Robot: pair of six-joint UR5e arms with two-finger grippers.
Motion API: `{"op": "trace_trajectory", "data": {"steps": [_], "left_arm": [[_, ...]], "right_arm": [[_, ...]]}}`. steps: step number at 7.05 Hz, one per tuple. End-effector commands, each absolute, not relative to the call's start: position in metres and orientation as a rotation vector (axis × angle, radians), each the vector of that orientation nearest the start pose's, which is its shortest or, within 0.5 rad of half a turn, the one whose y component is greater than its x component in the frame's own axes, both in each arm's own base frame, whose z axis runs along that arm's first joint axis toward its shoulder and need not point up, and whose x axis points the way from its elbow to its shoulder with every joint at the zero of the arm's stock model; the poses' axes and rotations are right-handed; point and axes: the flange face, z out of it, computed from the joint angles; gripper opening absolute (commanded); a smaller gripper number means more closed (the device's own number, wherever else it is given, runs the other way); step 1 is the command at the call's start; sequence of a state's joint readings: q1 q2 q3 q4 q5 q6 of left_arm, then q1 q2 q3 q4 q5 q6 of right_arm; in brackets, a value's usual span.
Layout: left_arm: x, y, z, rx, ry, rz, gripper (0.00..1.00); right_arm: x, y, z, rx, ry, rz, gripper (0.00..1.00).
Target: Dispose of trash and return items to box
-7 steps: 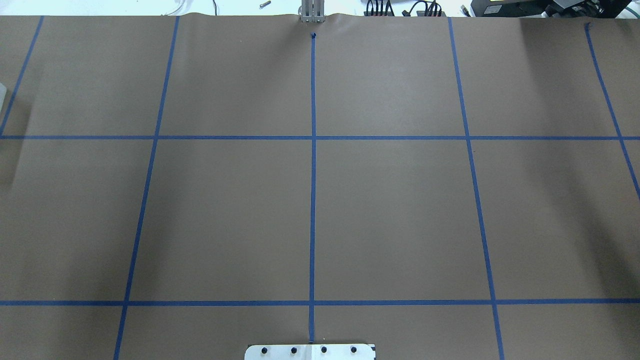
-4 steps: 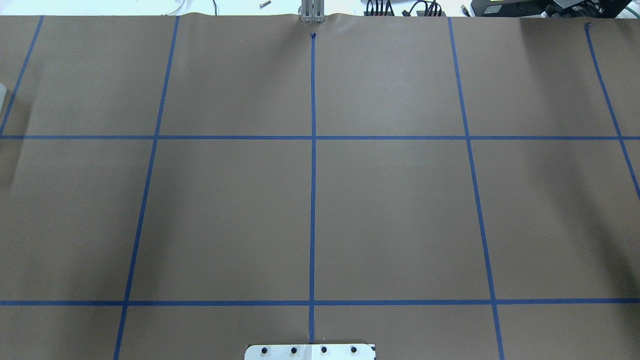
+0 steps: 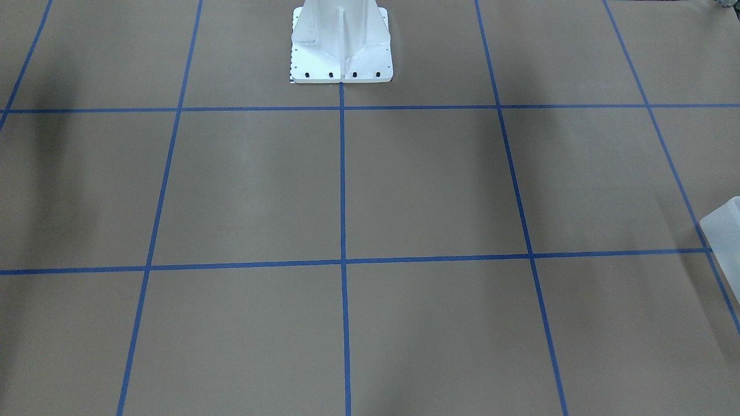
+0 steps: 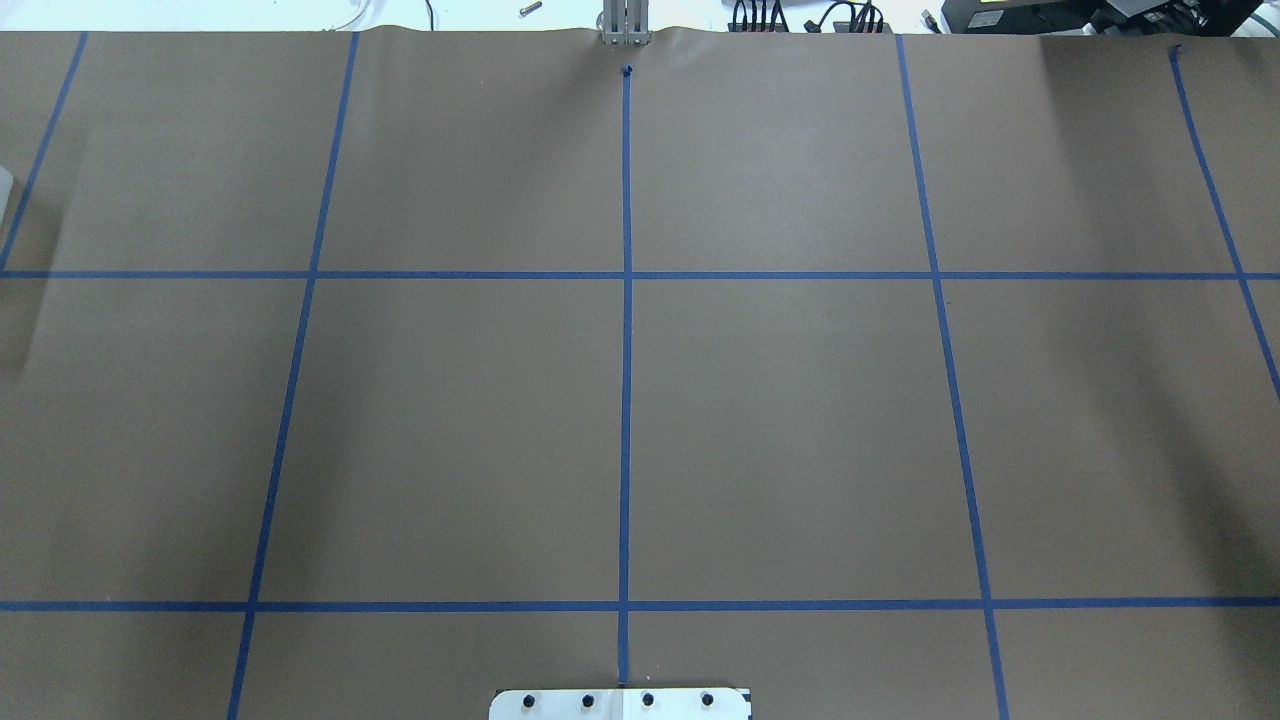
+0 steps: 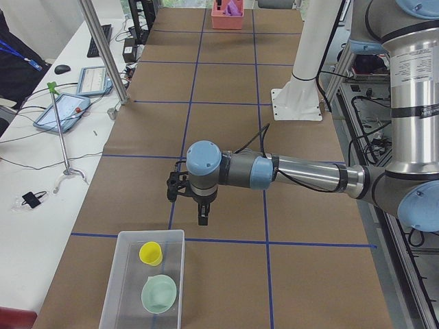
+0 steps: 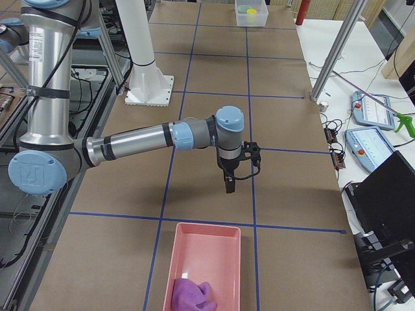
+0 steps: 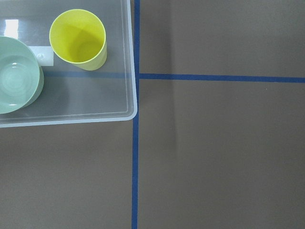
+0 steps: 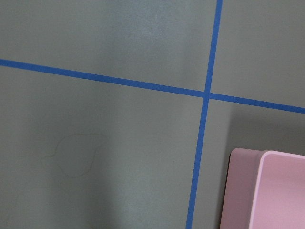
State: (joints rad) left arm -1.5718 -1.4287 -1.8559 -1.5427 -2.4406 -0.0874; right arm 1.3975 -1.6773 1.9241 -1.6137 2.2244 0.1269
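The yellow cup (image 5: 151, 253) and the mint-green bowl (image 5: 159, 293) stand inside the frosted-white box (image 5: 113, 288) at the table's left end. The left wrist view shows the cup (image 7: 78, 38), the bowl (image 7: 14, 74) and the box's corner (image 7: 128, 71). My left gripper (image 5: 203, 218) hangs above the table just beyond the box, empty; I cannot tell if it is open or shut. My right gripper (image 6: 228, 186) hangs over the table short of a pink bin (image 6: 185, 246); I cannot tell its state either. A purple crumpled piece (image 6: 191, 295) lies in that bin.
The white robot base (image 3: 341, 43) stands at the table's near edge, between the arms. Only corners of the box (image 4: 3, 190) (image 3: 725, 231) show in the overhead and front-facing views. The bin's corner (image 8: 276, 191) shows in the right wrist view.
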Motion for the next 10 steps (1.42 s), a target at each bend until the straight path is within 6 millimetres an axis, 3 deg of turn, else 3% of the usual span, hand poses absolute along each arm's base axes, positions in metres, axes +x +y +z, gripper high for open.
{"op": "trace_trajectory", "data": {"steps": [1,10], "left_arm": [[-0.058,-0.434,0.577,0.074,0.87,-0.033,0.99],[-0.057,-0.431,0.583,0.067,0.865,-0.031,0.99]], "right_arm": [[-0.007,-0.453,0.546,0.096,-0.69,-0.117,1.0],[-0.019,-0.452,0.546,0.085,-0.694,-0.146,1.0]]}}
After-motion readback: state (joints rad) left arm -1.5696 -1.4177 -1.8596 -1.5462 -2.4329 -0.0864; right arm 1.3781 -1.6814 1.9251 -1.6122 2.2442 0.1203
